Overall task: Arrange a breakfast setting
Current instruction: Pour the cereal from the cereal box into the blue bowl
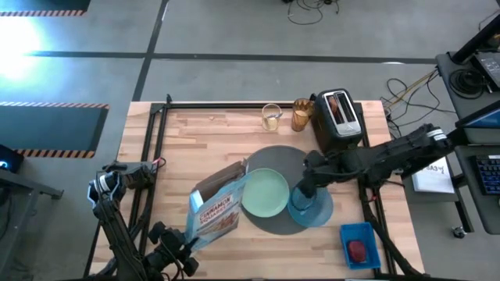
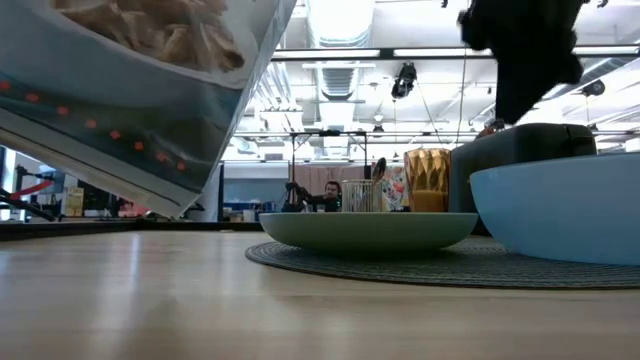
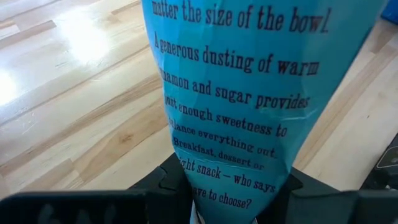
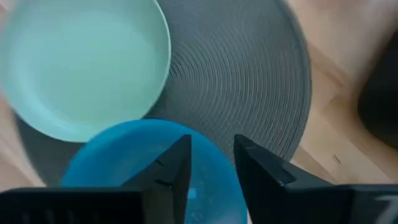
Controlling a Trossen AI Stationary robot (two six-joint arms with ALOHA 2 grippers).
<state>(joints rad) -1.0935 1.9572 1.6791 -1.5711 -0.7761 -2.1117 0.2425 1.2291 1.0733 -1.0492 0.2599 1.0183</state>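
Butcher-block table [image 1: 195,136] on a grey concrete floor, with striped tape on the floor at its left; low view shows an open hall with ceiling lights and a person far back. Left gripper [image 3: 231,200] clamped on a blue cereal bag [image 1: 216,209], held tilted just left of the plate [image 1: 264,192]; print reads "a generous dusting of warm", "breakfast, dessert or", "who says". Pale green plate sits on the round, ribbed grey mat [image 4: 249,68]. Right gripper [image 4: 211,163] over the blue bowl [image 1: 311,206] at the mat's right edge, fingers a little apart, holding nothing. Amber glass [image 1: 301,115] and clear glass [image 1: 271,117] by the black toaster [image 1: 339,117]. Blue tray [image 1: 360,244] holds a red piece [image 1: 357,250].
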